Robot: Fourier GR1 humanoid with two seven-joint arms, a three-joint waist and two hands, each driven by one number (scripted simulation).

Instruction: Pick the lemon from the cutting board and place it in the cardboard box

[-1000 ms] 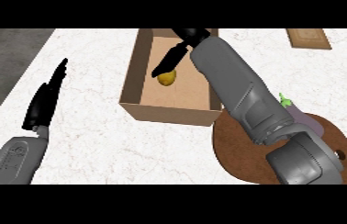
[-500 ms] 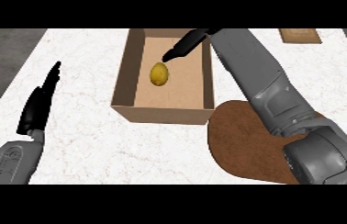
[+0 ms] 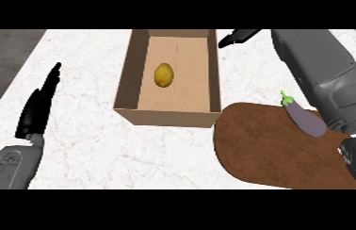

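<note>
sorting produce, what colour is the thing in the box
Yellow: the lemon in the cardboard box, head view.

A kitchen: marble counter (image 3: 90,144), cutting board (image 3: 271,144), eggplant (image 3: 304,117).

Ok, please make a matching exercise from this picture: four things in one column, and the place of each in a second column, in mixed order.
Things:
1. lemon
2. eggplant
3. left hand
4. right hand

Places:
A. lying on the brown cutting board
B. open, beside the right wall of the cardboard box, near its far end
C. lying on the floor of the box
D. resting open near the view's left edge

Pairs: 1-C, 2-A, 3-D, 4-B
</note>
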